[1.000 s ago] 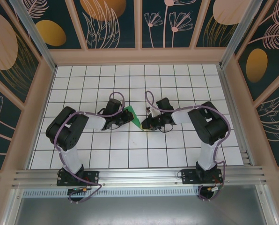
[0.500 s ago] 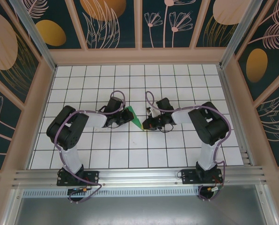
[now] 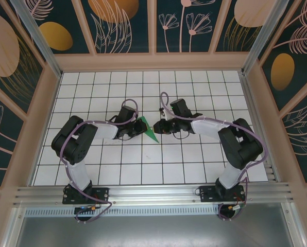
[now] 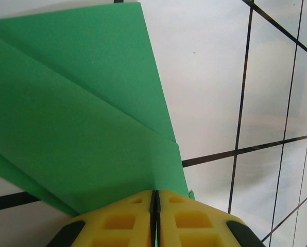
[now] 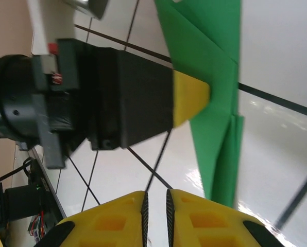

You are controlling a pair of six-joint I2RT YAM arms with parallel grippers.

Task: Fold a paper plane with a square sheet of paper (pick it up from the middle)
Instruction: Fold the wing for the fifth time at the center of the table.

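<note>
Top external view: the green paper plane (image 3: 148, 129) sat over the white grid table (image 3: 194, 159), between the two arms. The left gripper (image 4: 154, 206) was pressing down on top of it. The right gripper (image 5: 156, 206) hung just beside it, its jaws parted by a slim gap and grasping nothing.

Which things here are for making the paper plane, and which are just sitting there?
For the job:
- green paper, partly folded
- left pincer, holding the paper down
- right pincer, close by the paper

Just there:
- white tiled table
- painted walls
- metal rail at the front
</note>
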